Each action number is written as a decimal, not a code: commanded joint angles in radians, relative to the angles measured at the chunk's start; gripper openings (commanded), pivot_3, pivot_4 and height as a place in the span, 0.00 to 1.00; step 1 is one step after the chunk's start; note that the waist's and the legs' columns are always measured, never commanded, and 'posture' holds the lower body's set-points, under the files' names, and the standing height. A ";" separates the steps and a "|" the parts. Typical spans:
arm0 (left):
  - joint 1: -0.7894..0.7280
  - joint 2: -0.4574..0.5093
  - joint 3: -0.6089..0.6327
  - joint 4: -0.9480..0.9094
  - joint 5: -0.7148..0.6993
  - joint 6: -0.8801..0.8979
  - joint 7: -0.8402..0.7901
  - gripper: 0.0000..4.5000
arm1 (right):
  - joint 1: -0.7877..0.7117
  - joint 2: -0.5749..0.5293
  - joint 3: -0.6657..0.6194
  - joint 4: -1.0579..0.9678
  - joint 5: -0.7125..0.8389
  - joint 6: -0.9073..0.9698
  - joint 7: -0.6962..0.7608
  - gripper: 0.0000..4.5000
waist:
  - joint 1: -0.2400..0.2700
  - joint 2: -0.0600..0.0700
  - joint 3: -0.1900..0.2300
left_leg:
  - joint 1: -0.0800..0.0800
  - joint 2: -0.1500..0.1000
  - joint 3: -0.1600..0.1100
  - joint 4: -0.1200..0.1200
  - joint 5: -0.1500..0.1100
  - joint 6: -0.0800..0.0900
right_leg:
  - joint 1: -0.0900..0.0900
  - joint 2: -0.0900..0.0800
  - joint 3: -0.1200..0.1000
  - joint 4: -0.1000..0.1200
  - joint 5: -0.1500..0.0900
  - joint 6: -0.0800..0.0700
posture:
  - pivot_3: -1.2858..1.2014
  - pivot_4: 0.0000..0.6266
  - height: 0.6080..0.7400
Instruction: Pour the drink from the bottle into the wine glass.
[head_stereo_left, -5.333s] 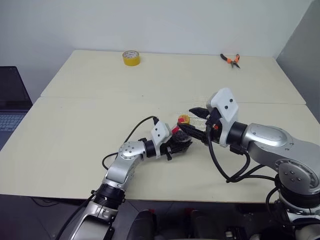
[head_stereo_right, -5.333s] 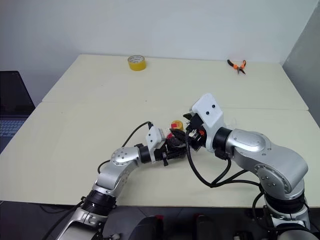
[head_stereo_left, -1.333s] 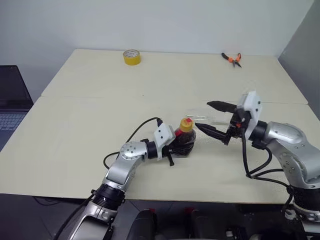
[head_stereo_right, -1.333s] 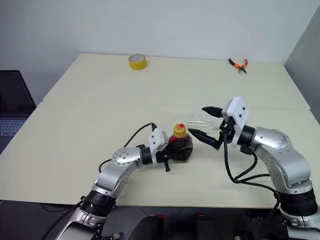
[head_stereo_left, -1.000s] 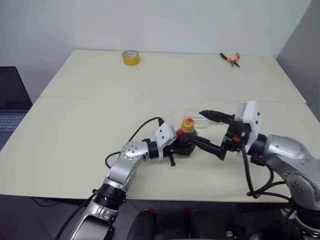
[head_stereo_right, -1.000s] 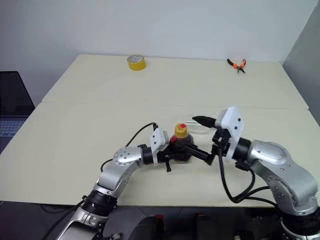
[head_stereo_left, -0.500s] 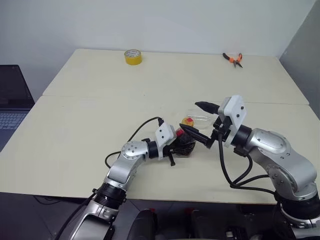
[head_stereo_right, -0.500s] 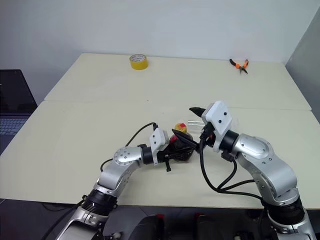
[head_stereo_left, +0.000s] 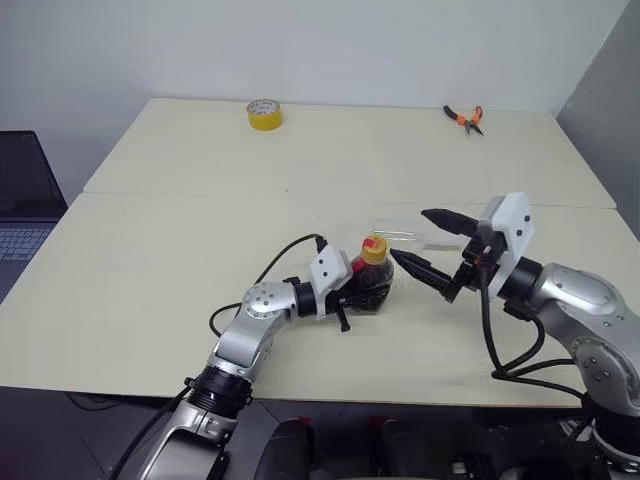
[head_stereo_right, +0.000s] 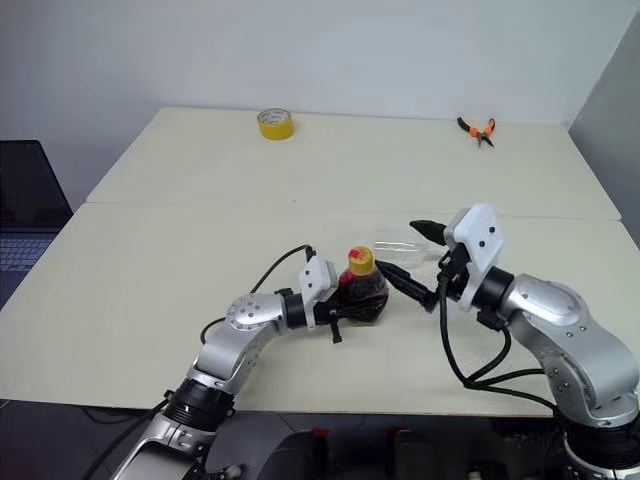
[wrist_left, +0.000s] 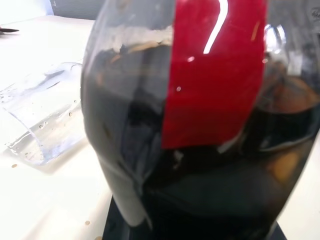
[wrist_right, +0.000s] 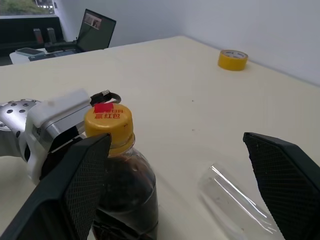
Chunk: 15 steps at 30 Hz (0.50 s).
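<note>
Spanning the scene, table (head_stereo_left: 150, 250). Right gripper (head_stereo_left: 430, 245), near right: fingers spread wide, empty, just right of bottle. Left gripper (head_stereo_left: 350, 297), near centre: clamped on bottle (head_stereo_left: 368, 283), upright, capped, holding dark drink (wrist_left: 210, 190). Glass (head_stereo_right: 398, 243) on its side just beyond bottle. Tape (head_stereo_left: 262, 115) far left; pliers (head_stereo_left: 462, 118) far right.

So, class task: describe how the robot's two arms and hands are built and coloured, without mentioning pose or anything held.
Both arms are silver-grey metal with rounded joint housings and black rings between segments. Each wrist carries a white, boxy plastic block. The left hand and right hand each have two black pointed fingers; the right hand's fingers have a fine gridded inner pad. A loose black cable loops along each forearm, and small red details show near the wrists.
</note>
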<state>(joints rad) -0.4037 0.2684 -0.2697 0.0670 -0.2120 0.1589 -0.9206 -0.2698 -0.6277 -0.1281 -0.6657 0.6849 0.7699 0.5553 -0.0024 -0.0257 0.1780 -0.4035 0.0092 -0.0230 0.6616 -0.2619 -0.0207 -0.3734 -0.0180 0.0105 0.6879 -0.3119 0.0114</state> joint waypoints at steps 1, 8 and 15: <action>-0.011 -0.005 0.008 -0.043 -0.011 -0.029 -0.003 0.14 | 0.012 -0.040 -0.046 -0.072 0.112 0.052 0.030 1.00 | 0.000 0.000 0.000 | 0.000 0.000 0.000 0.000 0.000 0.000 | 0.000 0.000 0.000 0.000 0.000 0.000 | 0.52 0.24 1.00; -0.012 -0.008 0.005 -0.041 -0.009 -0.030 -0.005 0.14 | -0.075 0.035 0.050 -0.072 0.117 0.092 -0.095 1.00 | -0.003 0.000 0.000 | 0.001 0.000 0.000 0.000 0.000 0.000 | 0.000 0.001 0.000 0.001 0.000 0.000 | 0.52 0.24 1.00; -0.016 -0.009 0.005 -0.037 -0.008 -0.033 -0.005 0.14 | -0.122 0.084 0.124 -0.044 0.068 0.080 -0.148 1.00 | -0.002 0.000 0.000 | 0.000 0.000 0.000 0.000 0.000 0.000 | 0.000 0.000 0.000 0.000 0.000 0.000 | 0.52 0.24 1.00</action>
<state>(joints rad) -0.4034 0.2684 -0.2699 0.0670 -0.2118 0.1491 -0.9256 -0.3745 -0.5468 -0.0036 -0.6977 0.7644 0.8670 0.4148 -0.0045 -0.0257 0.1779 -0.4037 0.0090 -0.0230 0.6620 -0.2619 -0.0207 -0.3736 -0.0180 0.0107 0.6880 -0.3119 0.0114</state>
